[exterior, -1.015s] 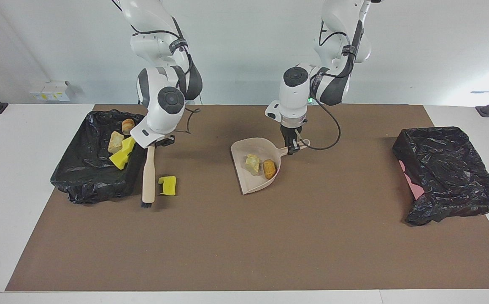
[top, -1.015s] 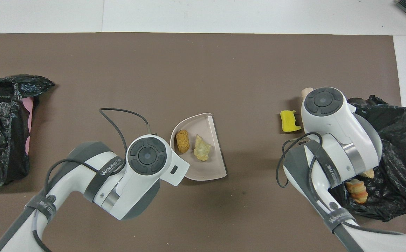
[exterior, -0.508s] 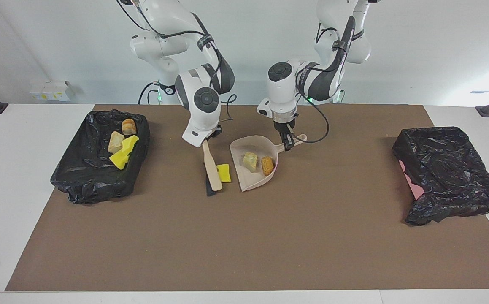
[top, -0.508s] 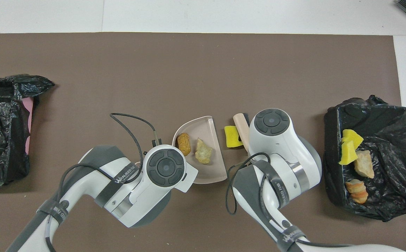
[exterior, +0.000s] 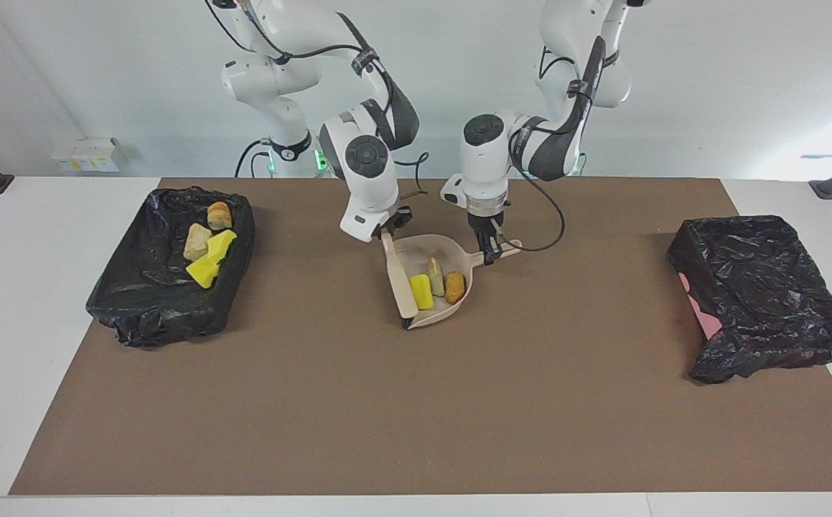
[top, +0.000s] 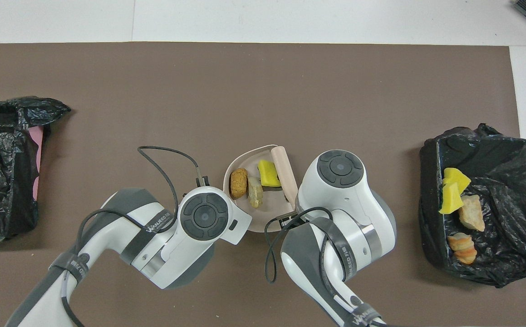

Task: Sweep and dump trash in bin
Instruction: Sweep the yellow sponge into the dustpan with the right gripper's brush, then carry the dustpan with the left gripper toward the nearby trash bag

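Dustpan (exterior: 436, 287) at mid-table, handle clamped in left gripper (exterior: 489, 253); brush (exterior: 399, 281) clamped in right gripper (exterior: 385, 233), laid across pan's mouth. Trash: three scraps (exterior: 436, 286) inside pan, four more (exterior: 207, 247) in bin (exterior: 136, 301) toward right arm's end.

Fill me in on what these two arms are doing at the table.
They are sweeping scraps into a beige dustpan at mid-table. The left tool holds the dustpan's handle; the right tool holds a wooden brush laid across the pan's mouth. A yellow sponge chunk, a pale lump and a brown lump sit in the pan. More scraps lie in the black-lined bin at the right arm's end.
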Available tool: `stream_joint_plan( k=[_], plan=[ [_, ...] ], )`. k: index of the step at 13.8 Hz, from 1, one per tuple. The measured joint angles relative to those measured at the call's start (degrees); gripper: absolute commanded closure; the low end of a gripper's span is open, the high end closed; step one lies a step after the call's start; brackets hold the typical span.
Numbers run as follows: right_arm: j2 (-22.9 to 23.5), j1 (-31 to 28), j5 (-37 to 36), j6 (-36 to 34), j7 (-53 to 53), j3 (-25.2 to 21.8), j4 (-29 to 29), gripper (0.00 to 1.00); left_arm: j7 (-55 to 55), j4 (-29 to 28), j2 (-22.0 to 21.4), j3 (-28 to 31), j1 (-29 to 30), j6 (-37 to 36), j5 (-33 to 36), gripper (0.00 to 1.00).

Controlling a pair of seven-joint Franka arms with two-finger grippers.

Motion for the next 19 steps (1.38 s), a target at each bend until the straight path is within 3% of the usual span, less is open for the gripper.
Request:
stream_joint_plan(
  k=[4, 10, 16, 19],
  plan=[
    [-2.35, -0.18, 0.19, -3.28, 1.67, -0.41, 3.80, 1.00, 3.86, 0.01, 2.17, 0.05, 4.86, 7.63, -0.01, 1.00],
    [-7.91, -1.37, 0.19, -4.85, 3.23, -0.21, 4.07, 1.00, 4.23, 0.10, 3.83, 0.00, 7.51, 13.01, -0.09, 1.00],
    [-15.10, -1.28, 0.34, -11.13, 10.49, -0.12, 2.12, 1.00, 8.19, 2.57, 4.91, 0.05, 10.86, 12.50, -3.33, 1.00],
    [-17.93, -0.18, 1.36, -14.96, 14.03, 0.27, -0.84, 1.00, 18.95, 8.62, 5.00, 0.18, 13.58, 4.02, -10.88, 1.00]
  ],
)
